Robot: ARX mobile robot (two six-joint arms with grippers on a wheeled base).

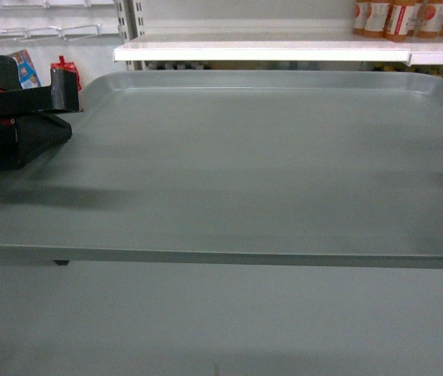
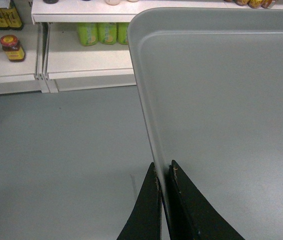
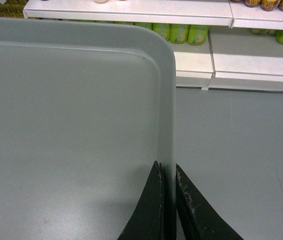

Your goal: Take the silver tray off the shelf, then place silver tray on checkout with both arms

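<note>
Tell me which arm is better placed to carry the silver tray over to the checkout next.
Neither alone. The left gripper is shut on the silver tray at its left rim and the right gripper on its right rim. The tray hangs clear of the shelf, so both should move together.

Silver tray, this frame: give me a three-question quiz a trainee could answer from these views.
1. True or false: the silver tray rests on the shelf.
2. Multiple choice: where does the left gripper hold the tray? A) far rim B) left side rim C) centre of the surface
3. Short answer: what stands on the lower shelves behind the tray in the right wrist view?

Key
1. False. It is held out in front of the shelf, over the grey floor.
2. B. Its fingers pinch the left rim; the right gripper pinches the right rim the same way.
3. Green bottles.
</note>
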